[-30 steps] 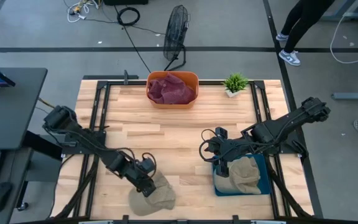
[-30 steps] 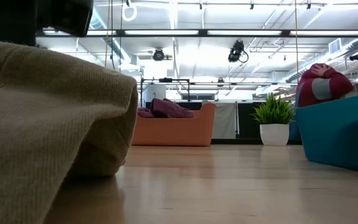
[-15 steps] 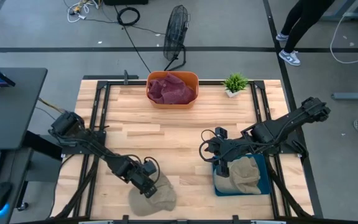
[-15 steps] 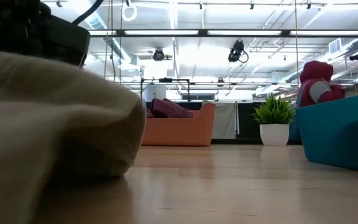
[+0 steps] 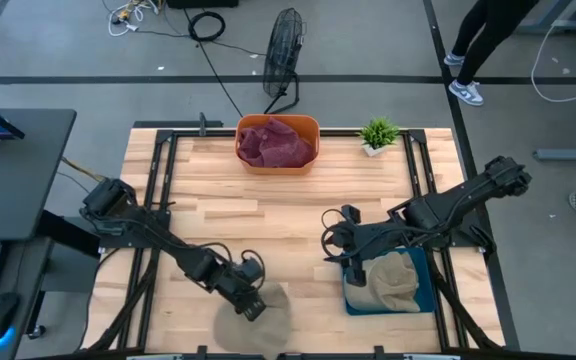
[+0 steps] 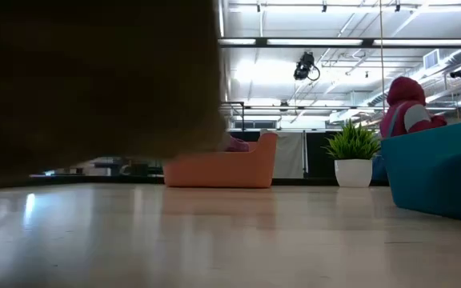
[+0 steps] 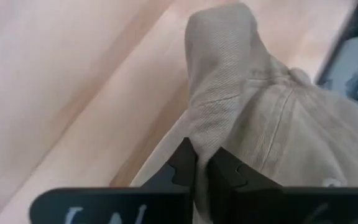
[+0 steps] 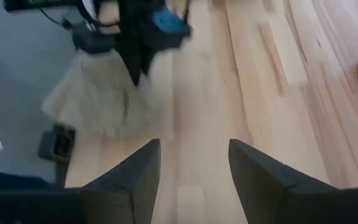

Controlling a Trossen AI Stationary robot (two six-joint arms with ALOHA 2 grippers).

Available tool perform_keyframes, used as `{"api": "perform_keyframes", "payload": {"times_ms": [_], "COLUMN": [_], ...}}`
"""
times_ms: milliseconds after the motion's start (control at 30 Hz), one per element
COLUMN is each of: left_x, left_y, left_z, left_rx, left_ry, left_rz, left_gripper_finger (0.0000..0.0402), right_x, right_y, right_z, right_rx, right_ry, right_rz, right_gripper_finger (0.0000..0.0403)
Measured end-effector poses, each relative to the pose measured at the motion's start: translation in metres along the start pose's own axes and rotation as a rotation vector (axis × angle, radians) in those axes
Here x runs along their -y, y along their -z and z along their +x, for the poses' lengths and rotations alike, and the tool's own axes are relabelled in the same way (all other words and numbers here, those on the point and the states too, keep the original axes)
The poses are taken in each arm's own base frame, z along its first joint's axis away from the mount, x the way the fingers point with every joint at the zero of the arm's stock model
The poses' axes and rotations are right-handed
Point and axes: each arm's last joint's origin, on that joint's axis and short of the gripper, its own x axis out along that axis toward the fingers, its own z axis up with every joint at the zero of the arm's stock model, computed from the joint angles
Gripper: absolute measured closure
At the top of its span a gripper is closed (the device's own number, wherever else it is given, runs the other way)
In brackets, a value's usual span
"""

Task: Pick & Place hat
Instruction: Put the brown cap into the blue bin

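A beige hat (image 5: 265,330) hangs at the table's near edge, left of centre, with my left gripper (image 5: 254,304) shut on it. In the low view the hat (image 6: 94,80) shows as a dark mass with a gap between it and the tabletop. My right gripper (image 5: 332,246) stands open over the table's middle, beside the blue bin (image 5: 352,300), touching nothing. A second beige hat (image 5: 394,281) lies in that bin. My left gripper (image 7: 202,169) pinches a raised fold of the hat's cloth (image 7: 205,138) between its two shut fingers. The fingers come from above, slanting down. The hat hangs below them, lifted clear of the table.
An orange bin (image 5: 278,158) with maroon hats (image 5: 278,142) stands at the far edge, a small potted plant (image 5: 378,133) to its right. The blue bin sits at the near right. Bare wood lies between the arms. A person (image 6: 410,104) shows in the room beyond.
My left gripper has shut on the beige hat, gathering a fold, and has gone a little toward the table's right edge. The hat, which lay on the table, now hangs lifted clear of it.
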Motion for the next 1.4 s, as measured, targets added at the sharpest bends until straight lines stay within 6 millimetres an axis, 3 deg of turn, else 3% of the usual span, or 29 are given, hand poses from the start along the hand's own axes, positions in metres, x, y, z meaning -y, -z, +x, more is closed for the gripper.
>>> {"api": "perform_keyframes", "payload": {"times_ms": [200,367,533,700,1000,1133,1333,1400], "left_x": [0.028,0.041,0.043,0.044,0.045,0.044,0.043,0.042], "left_y": [-0.050,-0.089,-0.111,-0.117,-0.115,-0.116,-0.117,-0.118], "left_z": [-0.021,-0.038,-0.047,-0.051,-0.050,-0.050,-0.050,-0.050], "left_rx": [0.200,0.325,0.374,0.381,0.379,0.379,0.381,0.387], "left_ry": [0.021,0.029,0.016,0.020,0.004,0.006,-0.008,-0.014], "left_rz": [0.061,0.145,0.213,0.238,0.307,0.306,0.300,0.273], "left_gripper_finger": [0.0388,0.0382,0.0386,0.0383,0.0381,0.0381,0.0371,0.0356], "right_x": [-0.007,-0.005,0.000,0.005,0.016,0.018,0.019,0.020], "right_y": [-0.013,-0.011,-0.007,-0.003,-0.005,-0.004,-0.004,-0.004], "right_z": [0.022,0.051,0.070,0.085,0.090,0.090,0.090,0.090], "right_rx": [0.108,0.060,0.004,-0.036,-0.065,-0.095,-0.102,-0.104], "right_ry": [-0.033,0.005,0.015,0.077,0.049,0.022,0.021,0.024], "right_rz": [-0.025,-0.107,-0.122,-0.187,-0.203,-0.200,-0.205,-0.205], "right_gripper_finger": [0.0209,0.0209,0.0209,0.0209,0.0221,0.0271,0.0377,0.0385]}}
